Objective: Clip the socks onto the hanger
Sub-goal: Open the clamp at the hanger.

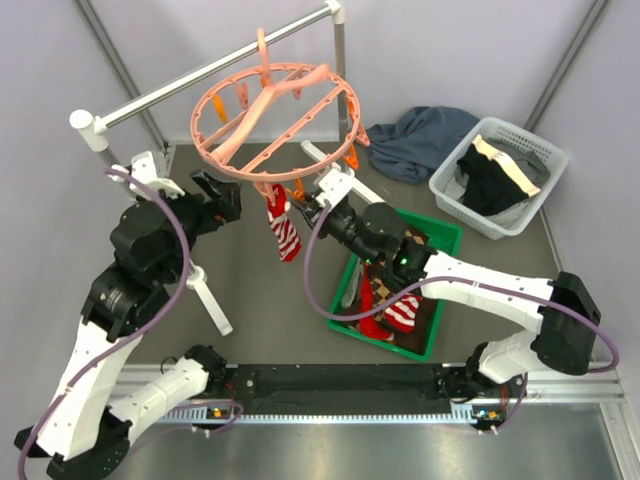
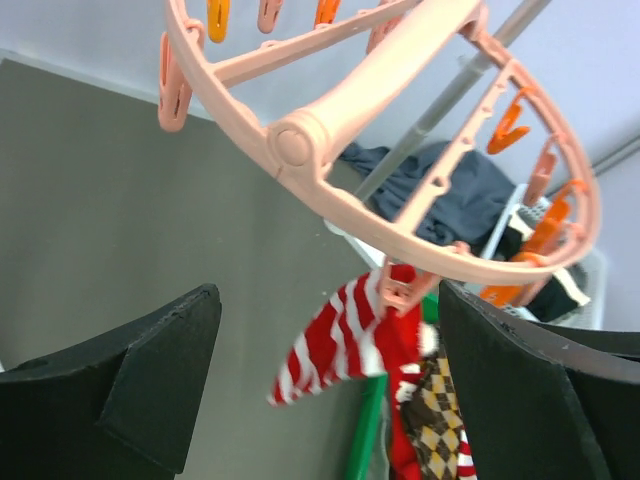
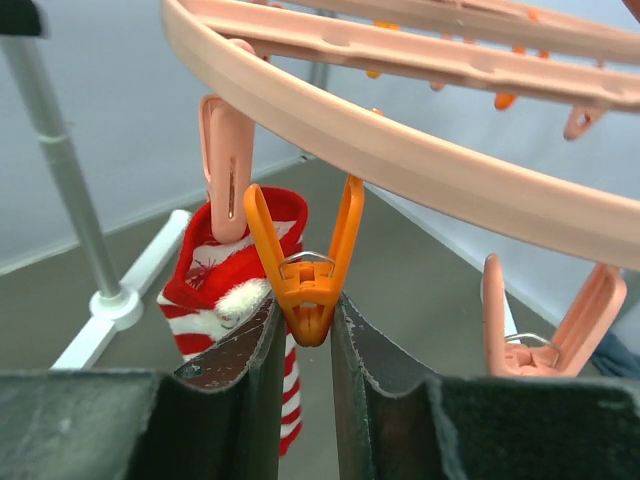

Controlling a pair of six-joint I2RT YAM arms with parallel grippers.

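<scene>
The salmon-pink hanger [image 1: 236,140] hangs from the grey rail [image 1: 200,80]. A red-and-white striped sock [image 1: 284,230] hangs from a pink clip [image 3: 226,160] on the ring's near edge. My right gripper [image 1: 318,203] reaches up under the ring; its fingers [image 3: 255,360] are shut on the lower end of an orange clip [image 3: 305,285] beside that sock [image 3: 215,285]. My left gripper [image 1: 226,200] is wide open and empty, left of the sock [image 2: 335,345] and apart from it. More socks [image 1: 392,308], striped and argyle [image 2: 440,415], lie in a green bin [image 1: 441,300].
A white laundry basket [image 1: 447,192] with black and cream garments stands at the right. A dark blue-grey cloth [image 1: 420,140] lies behind the bin. The rack's white post and foot [image 1: 210,298] stand next to the left arm. More orange and pink clips [image 2: 545,225] hang round the ring.
</scene>
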